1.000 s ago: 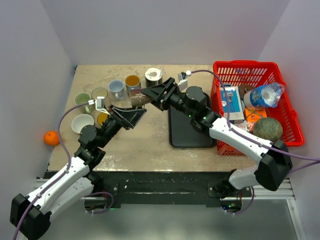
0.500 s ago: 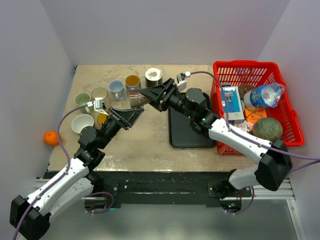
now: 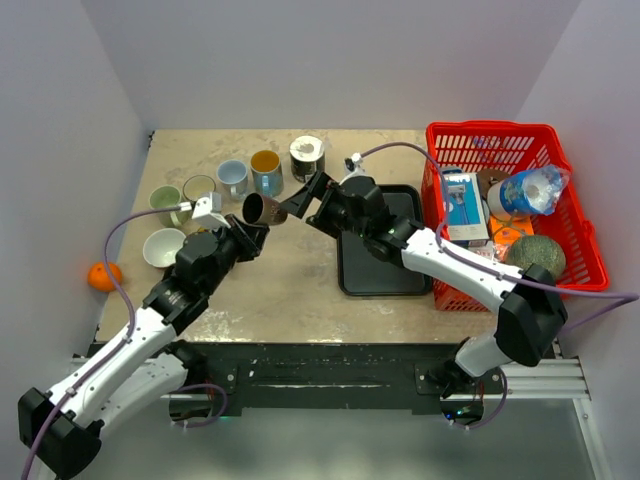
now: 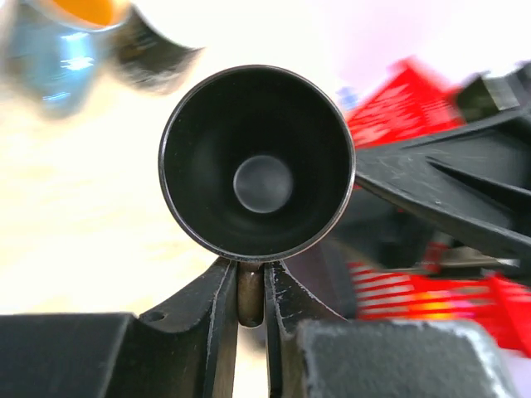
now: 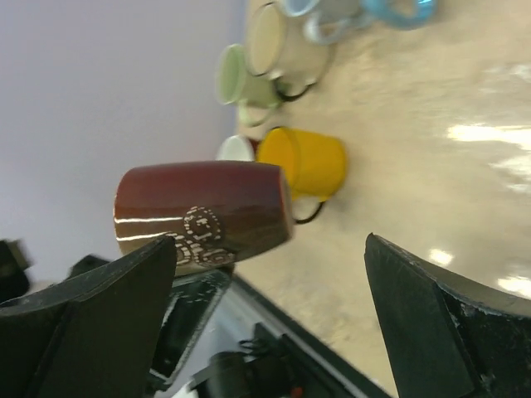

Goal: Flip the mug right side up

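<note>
Brown mug (image 3: 262, 208): it lies on its side between the two arms, over the left-centre of the table (image 3: 300, 290) and seemingly clear of its surface. The open mouth faces back along the left arm.

Left gripper (image 4: 250, 292): the fingers are pressed together on the mug's handle, which is pinched between them just below the rim. The wrist view looks straight into the dark interior.

Right gripper (image 3: 298, 203): the jaws are spread wide at the mug's base end and grasp nothing. In its wrist view the glossy brown wall, with its white dotted emblem, lies crosswise ahead of the two fingers. Whether the nearer finger touches the mug cannot be told.

Behind the held mug, a yellow mug (image 5: 307, 162), a green mug (image 5: 236, 75) and other cups stand grouped near the far left of the table.

A black tray (image 3: 370, 275) lies to the right of centre, under the right arm. A red basket (image 3: 490, 126) of packaged goods sits beside it at the right edge. An orange (image 3: 103, 275) rests beyond the table's left edge.
</note>
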Motion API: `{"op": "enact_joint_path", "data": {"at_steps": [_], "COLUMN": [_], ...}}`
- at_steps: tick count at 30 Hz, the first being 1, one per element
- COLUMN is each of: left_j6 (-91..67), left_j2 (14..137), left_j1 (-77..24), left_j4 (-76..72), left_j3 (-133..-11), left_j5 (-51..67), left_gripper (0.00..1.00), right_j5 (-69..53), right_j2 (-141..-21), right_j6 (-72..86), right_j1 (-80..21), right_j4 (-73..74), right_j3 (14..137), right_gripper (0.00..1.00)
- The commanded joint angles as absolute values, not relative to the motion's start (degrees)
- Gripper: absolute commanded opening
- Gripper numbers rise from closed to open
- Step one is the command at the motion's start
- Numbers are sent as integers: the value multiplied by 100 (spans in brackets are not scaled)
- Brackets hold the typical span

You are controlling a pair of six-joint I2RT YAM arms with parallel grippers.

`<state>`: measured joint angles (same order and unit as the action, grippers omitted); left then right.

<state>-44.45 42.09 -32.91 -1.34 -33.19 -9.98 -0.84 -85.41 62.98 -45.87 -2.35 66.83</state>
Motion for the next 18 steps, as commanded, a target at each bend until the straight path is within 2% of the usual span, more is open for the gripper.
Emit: {"op": "enact_joint_path", "data": {"at_steps": [1,11,18], "left_j6": [-3551,-3428,-3656], "left_j2": [4569,5571,6977], "left_j1": [-3278,-3322,-3419], "left_j4": [975,1002,1292], "left_j3": [-3867,-3788,-4368], "left_j5": [-1863,-2338,-3785], "left_gripper": [0,0,0], "right_j5": [887,1828,1318], "right_j2": [-8482,-7893,-7419], "right_j6": [5897,5485,5493], "right_j1": [-4597,-4588,-4105], "right_j4": [456,993,1090], "right_j3": [6566,6425,5960], "right_gripper": [99,99,99]}}
